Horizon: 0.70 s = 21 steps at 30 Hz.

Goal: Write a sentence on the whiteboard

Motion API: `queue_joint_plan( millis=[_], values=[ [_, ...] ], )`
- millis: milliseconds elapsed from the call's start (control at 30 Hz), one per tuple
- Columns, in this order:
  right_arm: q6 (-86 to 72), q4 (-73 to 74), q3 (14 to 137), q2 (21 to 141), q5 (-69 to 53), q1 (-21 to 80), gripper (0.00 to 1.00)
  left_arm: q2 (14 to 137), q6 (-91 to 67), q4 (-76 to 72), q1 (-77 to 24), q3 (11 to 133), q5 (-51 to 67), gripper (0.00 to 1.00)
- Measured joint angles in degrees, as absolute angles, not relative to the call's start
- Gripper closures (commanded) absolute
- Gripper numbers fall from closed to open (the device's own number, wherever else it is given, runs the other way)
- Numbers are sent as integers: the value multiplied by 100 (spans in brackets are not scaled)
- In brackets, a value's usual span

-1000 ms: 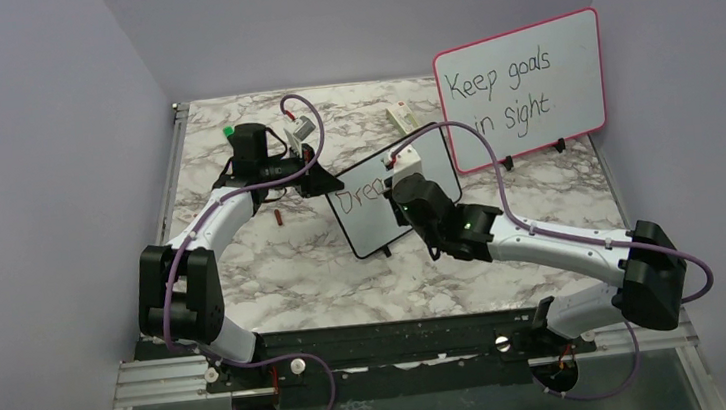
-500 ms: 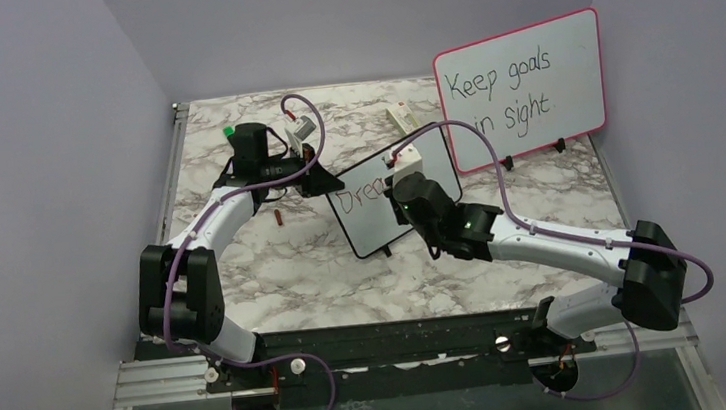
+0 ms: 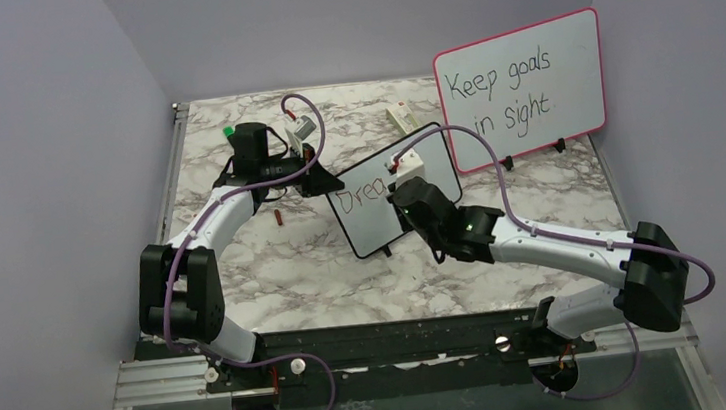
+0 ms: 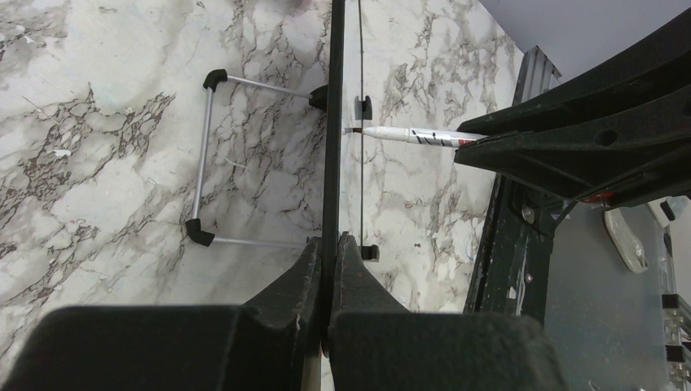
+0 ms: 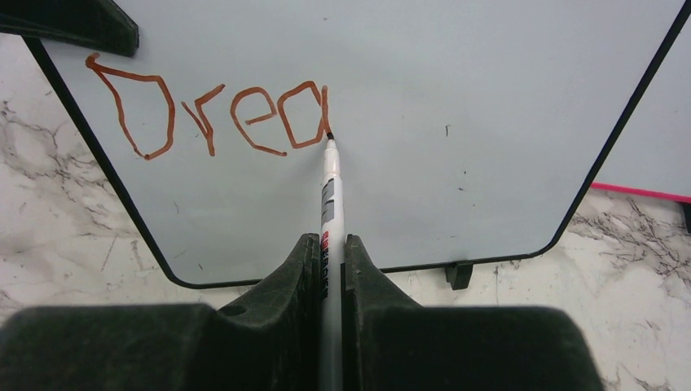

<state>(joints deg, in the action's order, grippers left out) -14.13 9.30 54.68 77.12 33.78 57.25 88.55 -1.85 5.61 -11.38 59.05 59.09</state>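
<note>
The black-framed whiteboard (image 3: 373,226) stands tilted at mid-table. My left gripper (image 3: 322,181) is shut on its left edge. In the left wrist view the whiteboard (image 4: 332,122) shows edge-on, pinched between the jaws of my left gripper (image 4: 330,244). My right gripper (image 5: 326,240) is shut on a white marker (image 5: 330,195), whose tip touches the whiteboard (image 5: 456,106) at the foot of the last letter. The sentence (image 5: 208,118) reads "Drea" in red. From above, my right gripper (image 3: 405,199) hides part of the whiteboard right of the sentence (image 3: 356,196).
A larger pink-framed board (image 3: 521,89) with black writing stands at the back right, close behind the whiteboard. A small reddish cap (image 3: 279,216) lies on the marble left of the board. A white block (image 3: 398,116) lies at the back. Walls enclose three sides.
My right gripper has shifted slightly right and down with the marker, and the letter "a" has its closing stroke. The left gripper and the board have not moved.
</note>
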Motion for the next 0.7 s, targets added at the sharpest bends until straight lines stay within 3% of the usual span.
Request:
queue_joint_plan(
  millis=[700],
  values=[
    [-1448, 976, 5389, 7583, 3535, 5723, 99, 8862, -143, 604, -1140, 5924, 5911, 100]
  ],
)
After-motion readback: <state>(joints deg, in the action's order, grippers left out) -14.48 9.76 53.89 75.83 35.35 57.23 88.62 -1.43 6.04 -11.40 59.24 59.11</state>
